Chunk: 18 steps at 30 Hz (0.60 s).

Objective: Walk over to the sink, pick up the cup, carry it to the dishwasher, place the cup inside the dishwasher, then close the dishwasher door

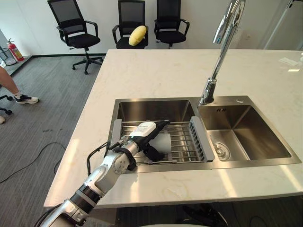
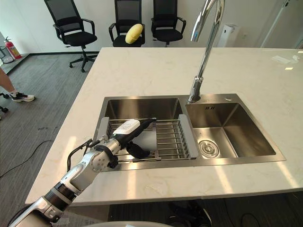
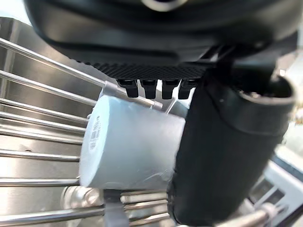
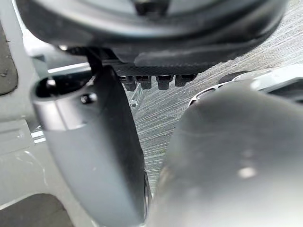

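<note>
Sink [image 1: 246, 130]: brushed steel, satin sheen. Inside the sink, rack [image 1: 182, 139] of smooth bare metal wire; cup [image 3: 132, 151] pale, matt, smooth. Around the sink, counter [image 1: 161, 71] of glossy veined stone. My left hand [image 1: 147, 132]: matt dark plastic.

The wire rack [image 1: 182, 139] covers the left basin [image 1: 147, 111], so a hand can pass above it. Behind stands the tall faucet [image 1: 221, 51]. The right basin [image 1: 246, 127] gives free room.

From the head views the cup [image 3: 128, 146] is partly hidden behind the left hand [image 1: 144, 130], and up close that hand blocks one end of it too. The faucet [image 1: 220, 52] has its top cut off, and the person [image 1: 10, 87] at the edge is just a leg and shoe.
</note>
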### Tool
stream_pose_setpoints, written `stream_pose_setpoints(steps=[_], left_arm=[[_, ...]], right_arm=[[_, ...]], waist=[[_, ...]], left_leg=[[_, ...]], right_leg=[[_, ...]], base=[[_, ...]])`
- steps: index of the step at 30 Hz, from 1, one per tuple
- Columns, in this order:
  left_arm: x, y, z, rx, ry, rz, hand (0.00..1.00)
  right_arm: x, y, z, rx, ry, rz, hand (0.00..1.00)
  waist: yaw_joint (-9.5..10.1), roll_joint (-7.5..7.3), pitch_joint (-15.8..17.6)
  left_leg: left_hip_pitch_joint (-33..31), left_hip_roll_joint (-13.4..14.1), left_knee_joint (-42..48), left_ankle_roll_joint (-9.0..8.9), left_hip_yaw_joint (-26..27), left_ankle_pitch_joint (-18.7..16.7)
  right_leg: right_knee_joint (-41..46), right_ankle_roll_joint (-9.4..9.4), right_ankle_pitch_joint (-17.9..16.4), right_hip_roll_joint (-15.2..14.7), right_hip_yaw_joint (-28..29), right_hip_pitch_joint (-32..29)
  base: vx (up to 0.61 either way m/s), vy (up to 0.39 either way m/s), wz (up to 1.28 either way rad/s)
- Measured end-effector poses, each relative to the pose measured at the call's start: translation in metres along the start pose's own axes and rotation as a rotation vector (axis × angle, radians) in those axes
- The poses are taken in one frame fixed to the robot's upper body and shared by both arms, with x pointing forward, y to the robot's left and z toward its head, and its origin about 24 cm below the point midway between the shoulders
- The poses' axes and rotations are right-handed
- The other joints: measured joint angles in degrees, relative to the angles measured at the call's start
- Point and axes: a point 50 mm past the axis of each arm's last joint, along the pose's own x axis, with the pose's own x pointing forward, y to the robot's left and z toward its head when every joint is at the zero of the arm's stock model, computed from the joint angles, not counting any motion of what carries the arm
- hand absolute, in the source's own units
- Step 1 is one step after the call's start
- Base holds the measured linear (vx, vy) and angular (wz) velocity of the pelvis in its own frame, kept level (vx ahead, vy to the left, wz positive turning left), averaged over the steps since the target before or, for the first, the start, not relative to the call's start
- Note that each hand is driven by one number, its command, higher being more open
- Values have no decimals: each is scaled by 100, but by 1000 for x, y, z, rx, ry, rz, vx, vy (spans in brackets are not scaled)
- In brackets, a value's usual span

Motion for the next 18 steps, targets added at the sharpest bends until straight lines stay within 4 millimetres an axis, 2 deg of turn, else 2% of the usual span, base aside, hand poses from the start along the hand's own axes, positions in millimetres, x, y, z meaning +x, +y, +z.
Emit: stream_pose_setpoints(steps=[11, 12, 18], left_arm=[[3, 12, -10, 96, 33, -137, 100], [3, 13, -10, 103, 33, -146, 0], [5, 19, -12, 136, 37, -174, 0]], right_arm=[[-1, -4, 0, -5, 13, -4, 100], [-1, -4, 0, -6, 13, -4, 100], [-1, -5, 0, -9, 15, -5, 100]], waist=[[-122, 46, 61], [-123, 47, 64], [-132, 48, 73]], left_leg=[[0, -3, -25, 7, -8, 18], [0, -3, -29, 6, -13, 24], [-6, 4, -37, -1, -38, 46]], right_leg=[[-7, 0, 1, 2, -9, 0], [-7, -1, 1, 2, -13, 0], [-6, -11, 7, 4, -28, 0]], base=[[0, 0, 0], [0, 0, 0], [0, 0, 0]])
